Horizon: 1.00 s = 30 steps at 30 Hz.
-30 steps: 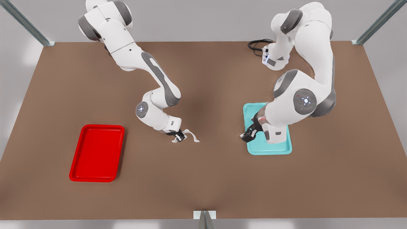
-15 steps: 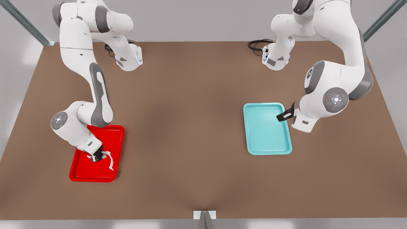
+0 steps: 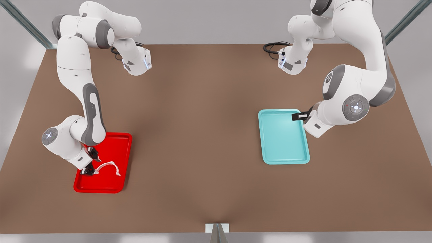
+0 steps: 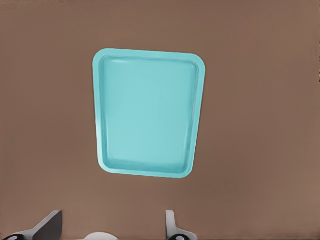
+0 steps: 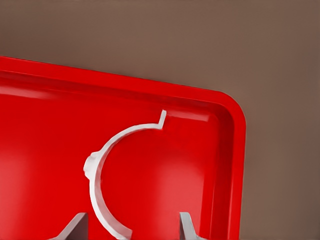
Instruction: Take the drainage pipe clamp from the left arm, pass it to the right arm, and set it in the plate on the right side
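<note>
The white drainage pipe clamp [image 3: 108,165] lies on the floor of the red plate [image 3: 116,143] at the front view's left, near the plate's corner. My right gripper [image 3: 89,168] hangs low over the plate at one end of the clamp, open. In the right wrist view the clamp [image 5: 100,170] curves across the red plate [image 5: 45,125], and one end runs between the spread fingers of the right gripper [image 5: 132,227] without either finger touching it. My left gripper [image 3: 297,116] waits open at the teal tray's far edge and holds nothing; the left wrist view shows the left gripper [image 4: 110,225] with its fingers apart.
A teal tray [image 3: 283,141] lies on the brown table at the front view's right, seen from above as the teal tray [image 4: 150,115] in the left wrist view. A black cable [image 3: 271,47] coils at the table's back edge. Metal frame posts stand at the corners.
Over the last second the right arm carried the clamp from the table's middle to the red plate. Its fingers have since opened and the clamp now lies flat there. The left gripper withdrew from the teal tray.
</note>
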Each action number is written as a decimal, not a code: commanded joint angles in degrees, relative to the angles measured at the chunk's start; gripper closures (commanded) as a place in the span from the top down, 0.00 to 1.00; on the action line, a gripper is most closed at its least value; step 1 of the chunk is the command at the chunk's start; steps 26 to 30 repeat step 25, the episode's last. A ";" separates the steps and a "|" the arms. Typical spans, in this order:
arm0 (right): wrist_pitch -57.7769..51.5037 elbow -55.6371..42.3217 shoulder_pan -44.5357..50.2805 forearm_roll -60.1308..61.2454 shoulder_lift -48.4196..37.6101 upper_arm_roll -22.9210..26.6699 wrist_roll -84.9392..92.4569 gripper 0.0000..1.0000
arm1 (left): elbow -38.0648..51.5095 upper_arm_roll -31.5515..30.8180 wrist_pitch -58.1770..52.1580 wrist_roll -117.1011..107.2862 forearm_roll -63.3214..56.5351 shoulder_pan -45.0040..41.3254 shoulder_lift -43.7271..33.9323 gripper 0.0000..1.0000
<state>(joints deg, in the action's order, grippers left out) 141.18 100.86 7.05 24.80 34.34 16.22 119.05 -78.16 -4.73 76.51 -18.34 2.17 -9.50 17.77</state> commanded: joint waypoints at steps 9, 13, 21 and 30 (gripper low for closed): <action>-51.96 -15.51 6.91 -8.52 -4.10 -0.05 -100.29 1.00 | 3.80 0.07 -4.44 14.47 -0.15 -0.08 0.16 1.00; -57.94 -15.52 10.17 -19.44 -20.53 0.04 -103.76 1.00 | 3.72 0.16 -4.70 14.56 -0.15 0.18 0.16 1.00; -58.39 -11.48 13.51 -25.77 -30.74 -0.40 -116.77 1.00 | 3.72 0.16 -6.46 14.65 -0.24 0.18 0.24 1.00; -57.51 -10.95 13.51 -26.38 -30.91 -0.49 -116.42 1.00 | 3.72 0.25 -6.37 14.56 -0.24 0.18 0.33 1.00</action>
